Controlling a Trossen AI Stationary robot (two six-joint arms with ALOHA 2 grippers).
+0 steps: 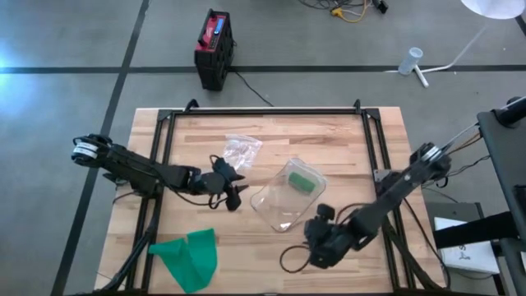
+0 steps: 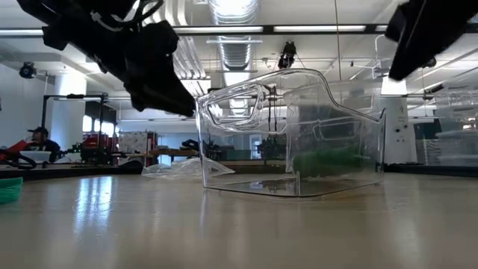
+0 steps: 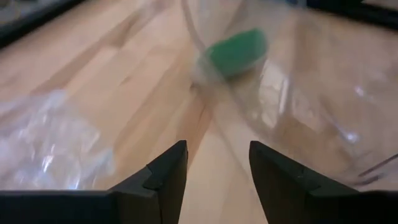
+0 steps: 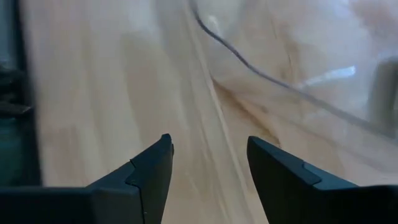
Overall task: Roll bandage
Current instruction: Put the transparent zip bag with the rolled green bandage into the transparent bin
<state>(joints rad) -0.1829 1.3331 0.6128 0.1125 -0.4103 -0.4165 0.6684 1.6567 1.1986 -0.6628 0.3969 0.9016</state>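
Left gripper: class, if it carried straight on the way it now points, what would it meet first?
Most likely the clear plastic container, whose near wall lies just ahead of the open left gripper. The green bandage roll sits inside, behind that wall. Depth is hard to judge.

The right gripper (image 4: pixel 208 165) has two dark fingers (image 4: pixel 146 171) with a gap between them, and nothing is in the gap. Under them is the light wooden table (image 4: pixel 112 93). Just past the fingers sits a clear plastic container (image 4: pixel 298 68), with its curved rim near the gripper.
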